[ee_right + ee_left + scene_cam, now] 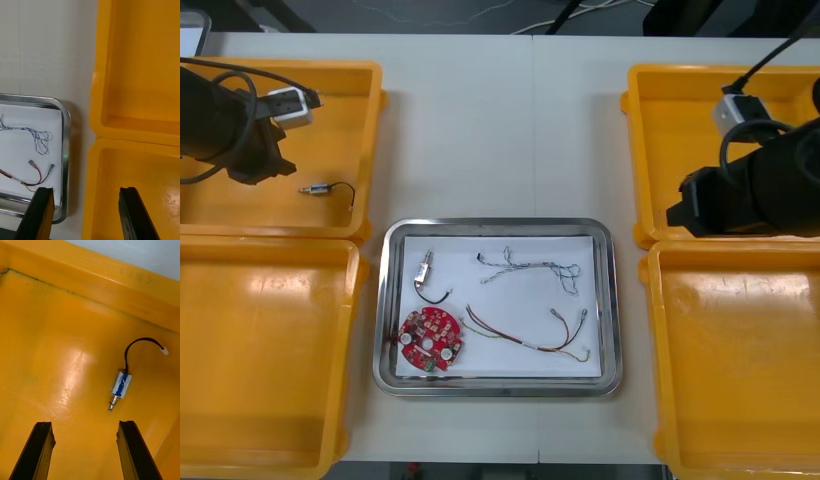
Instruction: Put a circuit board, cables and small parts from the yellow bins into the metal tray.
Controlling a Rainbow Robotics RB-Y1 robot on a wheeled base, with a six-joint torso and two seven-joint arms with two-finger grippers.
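The left gripper (84,423) hangs over the far-left bin (240,215) with its fingers apart. A small part (120,385) with a short black lead lies flat on the bin floor just beyond them, nearer one finger than the other. The spread looks chosen to straddle the part's short body, though the gripper would probably have to shift across and turn so the fingers close across that body, not along it. In the front view the part sits toward the bin's right wall but apart from it, so there seems to be room for a finger on each side. The tray (498,225) at the middle of the table (500,130) already holds a board (430,339) in its near-left corner and a second part (423,270) just beyond the board. A blue-white cable (530,266) lies toward its far right and a red-yellow cable (520,335) toward its near right. All are spread apart on the white liner, which leaves bare liner at the centre for one more piece. The right gripper (86,189) moves with fingers apart and nothing between them, over the near-left corner of the far-right bin. Passing there, it is clear of the path from far-left bin to tray.
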